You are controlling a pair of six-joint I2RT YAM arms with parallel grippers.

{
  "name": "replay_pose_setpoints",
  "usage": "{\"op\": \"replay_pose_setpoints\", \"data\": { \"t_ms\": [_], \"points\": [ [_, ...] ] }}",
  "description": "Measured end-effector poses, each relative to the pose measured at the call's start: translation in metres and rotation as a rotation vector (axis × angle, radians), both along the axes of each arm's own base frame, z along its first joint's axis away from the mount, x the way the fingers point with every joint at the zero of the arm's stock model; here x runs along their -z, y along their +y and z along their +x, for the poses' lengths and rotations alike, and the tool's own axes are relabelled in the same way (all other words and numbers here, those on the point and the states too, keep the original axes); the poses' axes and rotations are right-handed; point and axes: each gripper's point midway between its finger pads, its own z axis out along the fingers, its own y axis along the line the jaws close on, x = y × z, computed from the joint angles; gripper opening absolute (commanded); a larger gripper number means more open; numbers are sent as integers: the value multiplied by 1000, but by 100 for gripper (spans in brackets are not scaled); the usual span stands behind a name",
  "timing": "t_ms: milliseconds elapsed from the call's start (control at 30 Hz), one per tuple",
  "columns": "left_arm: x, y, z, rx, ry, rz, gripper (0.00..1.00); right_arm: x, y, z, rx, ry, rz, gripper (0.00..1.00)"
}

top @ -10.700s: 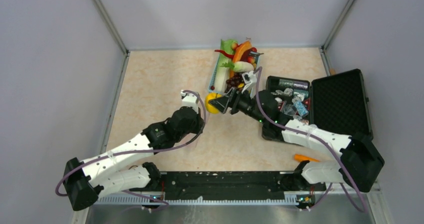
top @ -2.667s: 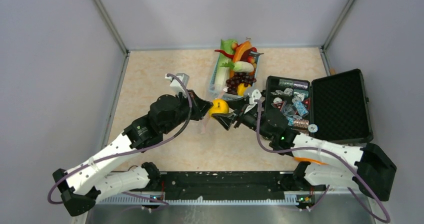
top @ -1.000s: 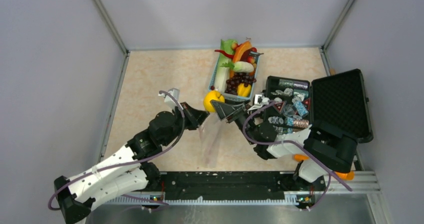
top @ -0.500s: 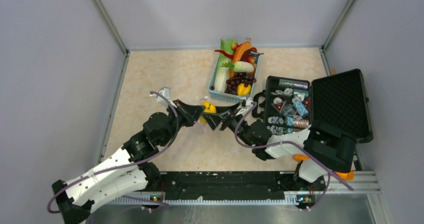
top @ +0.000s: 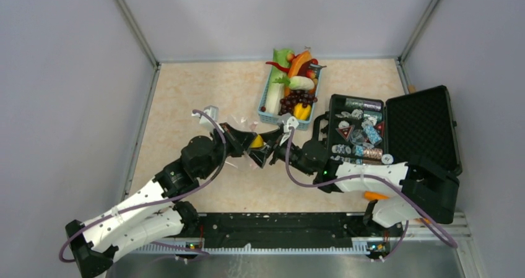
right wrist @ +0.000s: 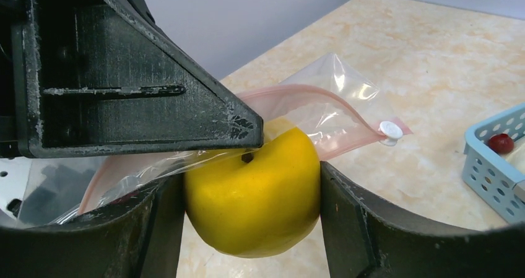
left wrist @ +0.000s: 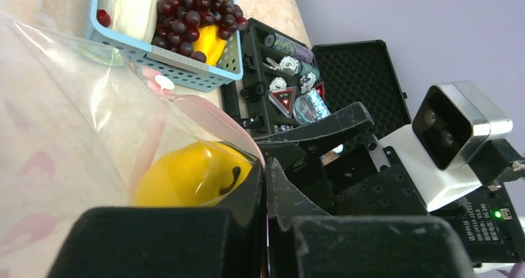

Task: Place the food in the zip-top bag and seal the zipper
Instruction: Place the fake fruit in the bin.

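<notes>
At the far left, the left fingers [top: 241,139] are pressed together on the mouth edge of the zip-top bag [left wrist: 74,104]. From the left wrist we see a thin line of pink caught between them. The clear film with its faint pink dots spreads away from those fingers towards the bench [top: 186,92]. The zipper [right wrist: 297,101] runs as a pinkish strip out from behind the left fingers and ends in a small white slider [right wrist: 390,129].

Just right of the left fingers is the yellow fruit [right wrist: 254,197], at the bag's mouth. The right fingers [top: 266,148] are clamped on it, one on each flank. Film lies over the side of the fruit nearest the left fingers, and from the left wrist we see the fruit through the plastic. We cannot tell how far inside the bag it is.

Beyond both pairs of fingers stands the blue basket [left wrist: 186,64]. It holds dark grapes [left wrist: 186,18], a second yellow piece [top: 301,111], a long orange piece [top: 299,62] and a red chili [top: 277,64]. A cherry tomato [right wrist: 500,143] sits in its near corner.

Right of the right fingers, the black case [top: 421,126] lies open on the bench with shiny packets [top: 362,132] in its tray.
</notes>
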Motion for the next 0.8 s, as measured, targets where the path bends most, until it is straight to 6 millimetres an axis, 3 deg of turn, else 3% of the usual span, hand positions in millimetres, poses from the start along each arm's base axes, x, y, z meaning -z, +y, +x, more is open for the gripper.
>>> {"op": "replay_pose_setpoints", "data": {
  "t_ms": [200, 367, 533, 800],
  "points": [
    [4, 2, -2, 14, -14, 53, 0, 1, -17, 7, 21, 42, 31, 39],
    [11, 6, -2, 19, -18, 129, 0, 6, -51, 26, 136, 152, 71, 39],
    [29, 19, 1, -17, -3, 230, 0, -3, -81, 37, 256, 202, 77, 39],
    [36, 21, -1, -7, 4, 269, 0, 0, -132, 118, 481, 305, -4, 40]
  ]
}}
